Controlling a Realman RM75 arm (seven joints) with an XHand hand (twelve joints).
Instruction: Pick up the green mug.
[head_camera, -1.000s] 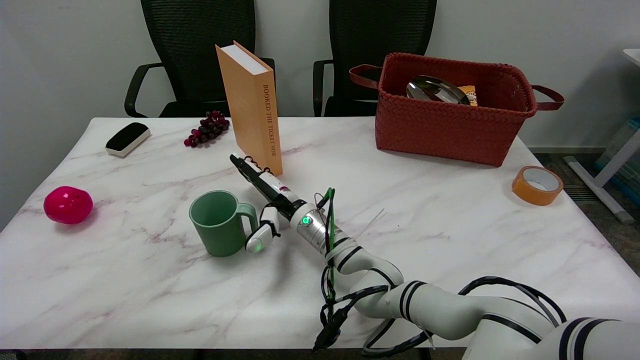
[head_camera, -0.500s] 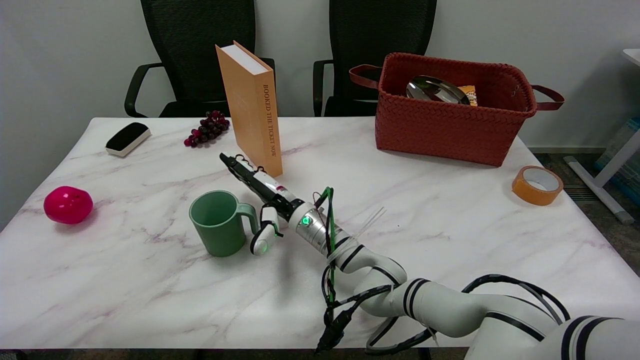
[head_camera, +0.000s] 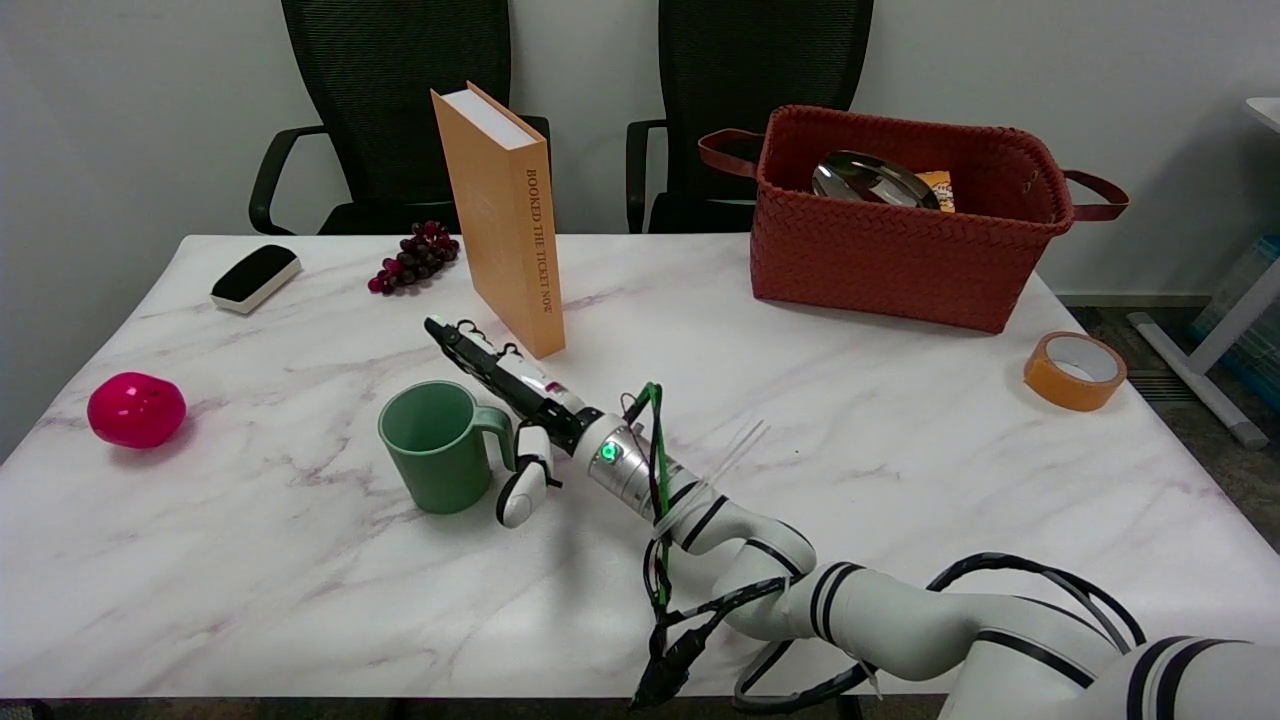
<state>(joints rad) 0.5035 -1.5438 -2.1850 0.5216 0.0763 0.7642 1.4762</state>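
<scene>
The green mug (head_camera: 436, 447) stands upright on the white, pink-veined marble table (head_camera: 900, 480), its mouth open and its handle turned toward the right hand (head_camera: 515, 415). It is a plain, matte, cylindrical mug with a smooth loop handle. The right hand lies just beside the mug's handle side, with its long black-and-white fingers (head_camera: 470, 352) stretched out flat past the mug's far rim and its white-tipped thumb (head_camera: 520, 490) hanging down next to the handle. The hand is spread and holds nothing; whether the thumb touches the handle cannot be told.

Behind the mug, a thick orange hardcover book (head_camera: 500, 215) stands on end, its spine reading "BOOKED THE TICKET NOW" in dark letters running downward. Left of the book and behind the mug lies a small bunch of dark purple grapes (head_camera: 415, 257), knobbly and glossy. Further left of the mug's far side sits a rounded white eraser (head_camera: 255, 277) with a black felt top. Well to the mug's left rests a shiny magenta ball-like object (head_camera: 136, 408).

Far to the mug's right and behind it stands a rust-red woven basket (head_camera: 900, 250) with leather-like loop handles; a shiny metal bowl (head_camera: 870, 180) lies tilted inside. Right of the mug, near the table's edge, lies a roll of orange-brown tape (head_camera: 1074, 370).
</scene>
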